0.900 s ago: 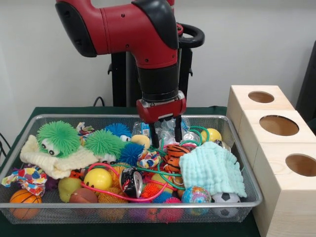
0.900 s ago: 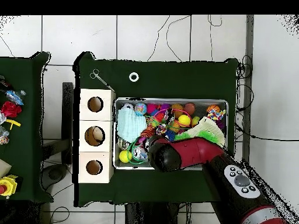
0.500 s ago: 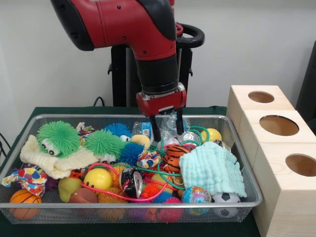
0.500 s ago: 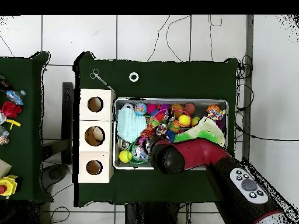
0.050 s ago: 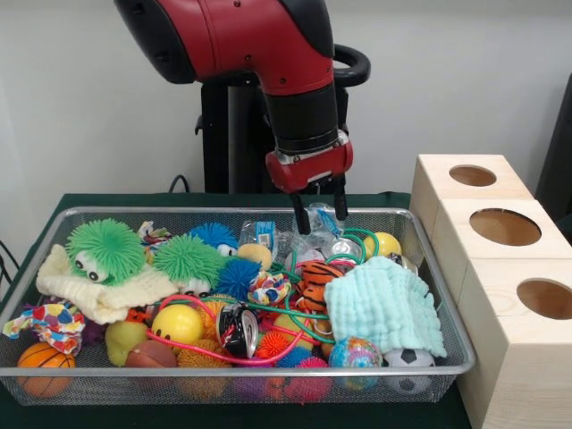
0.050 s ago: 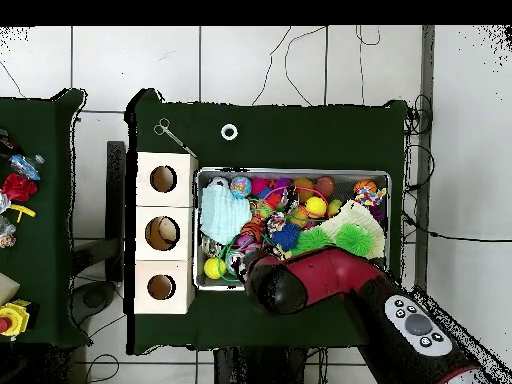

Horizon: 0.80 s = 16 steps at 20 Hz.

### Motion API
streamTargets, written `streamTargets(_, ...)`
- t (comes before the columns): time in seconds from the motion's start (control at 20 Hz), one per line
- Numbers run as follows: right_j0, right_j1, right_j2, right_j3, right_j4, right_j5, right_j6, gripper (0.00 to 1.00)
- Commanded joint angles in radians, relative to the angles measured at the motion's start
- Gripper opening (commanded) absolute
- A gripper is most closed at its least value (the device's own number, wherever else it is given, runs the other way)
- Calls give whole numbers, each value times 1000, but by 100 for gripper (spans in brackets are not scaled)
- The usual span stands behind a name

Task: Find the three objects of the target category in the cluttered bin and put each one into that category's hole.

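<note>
I see gripper [image 5: 322, 213] above bin [image 5: 429, 295] w/ clear crinkly item between its fingers, maybe held, but overhead arm hides it.

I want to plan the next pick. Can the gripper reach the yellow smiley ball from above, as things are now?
Probably yes. The yellow smiley ball shows its top uncovered, though a pink cord curves over its edge and may snag. The gripper hangs above the bin, open.

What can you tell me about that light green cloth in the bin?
The light green cloth looks like soft, nubbly fabric, pale mint, lying crumpled near the bin's end closest to the wooden boxes. It drapes over other toys, beside the tiger-striped toy, above a soccer ball. Nothing grips it.
</note>
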Motion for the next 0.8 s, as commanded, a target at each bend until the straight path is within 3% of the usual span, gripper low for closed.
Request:
streamTargets(0.05,10,45,52,29,-154,177,-303,100)
streamTargets(0.25,-18,94,62,7,-212,211,-357,100)
streamTargets(0.45,-84,119,129,23,-242,264,-513,100)
streamTargets(0.8,-116,99,138,2,-252,289,-511,100)
